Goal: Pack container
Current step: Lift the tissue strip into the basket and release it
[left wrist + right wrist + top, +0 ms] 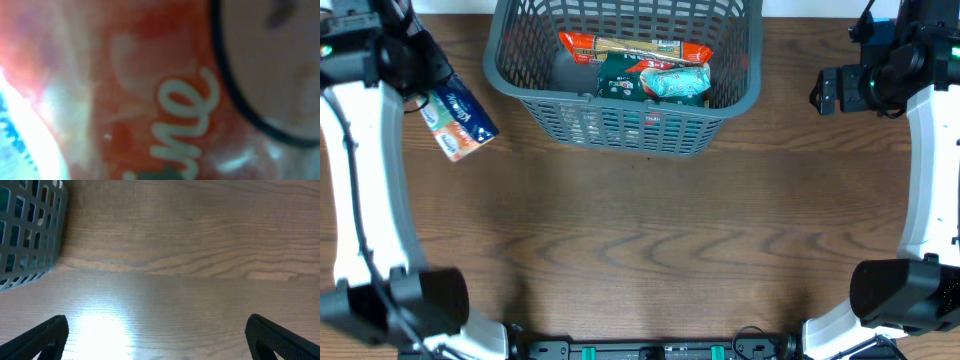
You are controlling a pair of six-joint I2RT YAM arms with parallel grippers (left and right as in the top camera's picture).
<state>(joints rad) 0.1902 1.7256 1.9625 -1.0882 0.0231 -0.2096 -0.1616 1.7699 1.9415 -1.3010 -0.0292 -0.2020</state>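
The dark grey slotted container (620,122) stands at the back middle of the table. Inside lie an orange-red pack (582,45), a dark green pack (618,82) and a light teal pack (677,83). My left gripper (428,78) is left of the container and shut on a blue, white and orange snack pack (460,122), which hangs tilted above the table. That pack (150,90) fills the left wrist view as an orange blur and hides the fingers. My right gripper (157,335) is open and empty over bare table, right of the container (25,230).
The brown wood-grain table (650,240) runs from the container to the front edge. The arm bases (410,300) (895,290) stand at the front corners. A bright glare patch lies on the table below my right gripper.
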